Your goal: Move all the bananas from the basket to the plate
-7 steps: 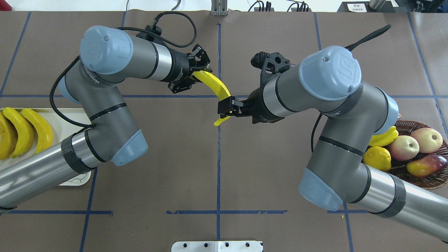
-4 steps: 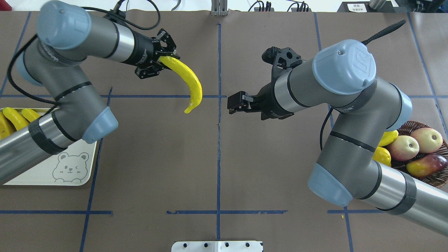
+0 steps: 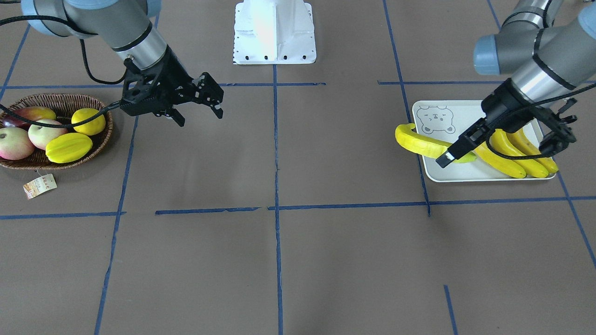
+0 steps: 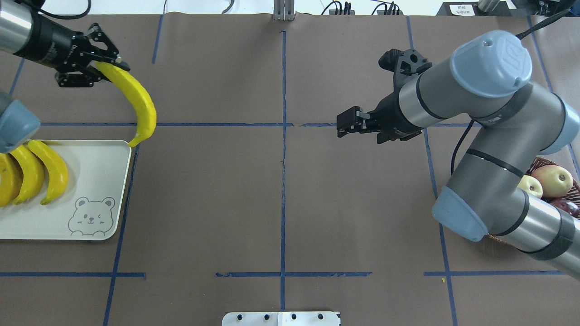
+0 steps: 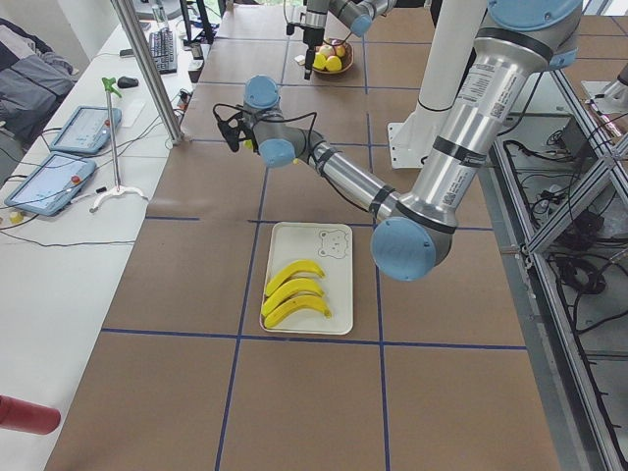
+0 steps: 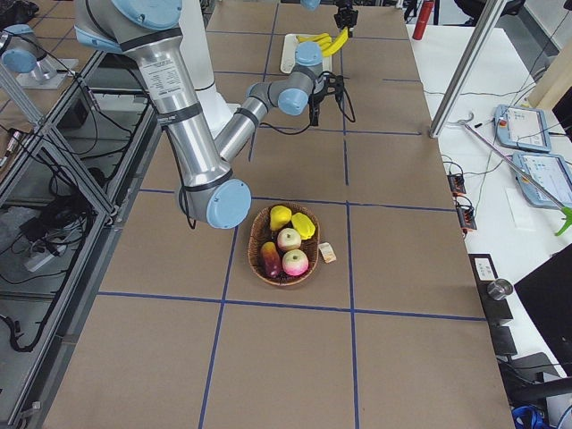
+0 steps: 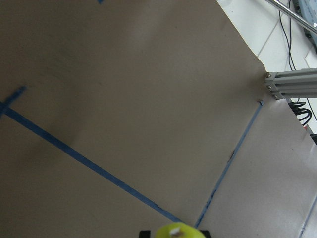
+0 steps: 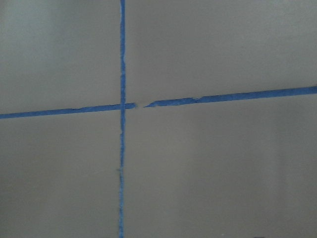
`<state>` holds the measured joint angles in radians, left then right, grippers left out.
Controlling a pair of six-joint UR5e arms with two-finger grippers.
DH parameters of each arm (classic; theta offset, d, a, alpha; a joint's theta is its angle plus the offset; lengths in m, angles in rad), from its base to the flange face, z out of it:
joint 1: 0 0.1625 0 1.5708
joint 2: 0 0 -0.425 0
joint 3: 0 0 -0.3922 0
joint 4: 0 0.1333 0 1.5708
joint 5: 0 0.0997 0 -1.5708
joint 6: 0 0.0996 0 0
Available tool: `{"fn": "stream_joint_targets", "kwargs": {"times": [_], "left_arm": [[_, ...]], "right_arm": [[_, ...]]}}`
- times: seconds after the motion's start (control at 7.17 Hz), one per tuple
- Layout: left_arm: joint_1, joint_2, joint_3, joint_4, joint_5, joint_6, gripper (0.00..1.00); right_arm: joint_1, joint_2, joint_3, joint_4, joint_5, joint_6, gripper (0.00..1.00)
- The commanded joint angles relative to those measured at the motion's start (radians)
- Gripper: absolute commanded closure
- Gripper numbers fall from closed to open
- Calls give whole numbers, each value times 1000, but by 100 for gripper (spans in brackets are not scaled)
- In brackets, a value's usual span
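Observation:
My left gripper [image 4: 105, 68] is shut on the upper end of a long yellow banana [image 4: 141, 103], which hangs above the table with its lower tip just over the far corner of the plate [image 4: 102, 181]. The banana also shows in the front view [image 3: 419, 142], and its tip shows in the left wrist view [image 7: 177, 231]. Three bananas [image 4: 35, 172] lie side by side on the plate. My right gripper [image 4: 348, 125] is open and empty above the table's middle right. The wicker basket [image 3: 108, 126] shows no banana.
The basket holds a starfruit [image 3: 69, 147], a lemon [image 3: 87, 121], apples [image 3: 43, 133] and a reddish fruit; its paper tag [image 3: 40, 185] lies in front of it. My right arm covers much of the basket in the overhead view. The plate's bear-print end [image 4: 93, 216] is bare.
My right gripper let go of the banana and drew back to the right. My left arm swung left with the banana, from the table's middle to the plate's far corner.

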<state>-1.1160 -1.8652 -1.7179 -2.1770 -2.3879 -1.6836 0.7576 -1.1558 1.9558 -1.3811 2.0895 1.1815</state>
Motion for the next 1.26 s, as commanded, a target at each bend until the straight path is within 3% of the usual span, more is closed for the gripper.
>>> {"fn": "stream_joint_targets", "kwargs": {"times": [0.0,0.28,0.84,0.98,1.12], "left_arm": [[-15,163,4,-1,-33,71,100],[13,204,20,-3,9,76,100],[79,241,91,-12,108,77,99],[90,236,127,-27,137,77,94],[96,233,148,-50,145,77,64]], "right_arm": [[81,-30,15,-184,47,-217,0],[132,-83,82,-339,49,-435,0],[147,-105,98,-352,47,-487,0],[147,-107,101,-352,47,-487,0],[147,-105,103,-352,47,-485,0]]}}
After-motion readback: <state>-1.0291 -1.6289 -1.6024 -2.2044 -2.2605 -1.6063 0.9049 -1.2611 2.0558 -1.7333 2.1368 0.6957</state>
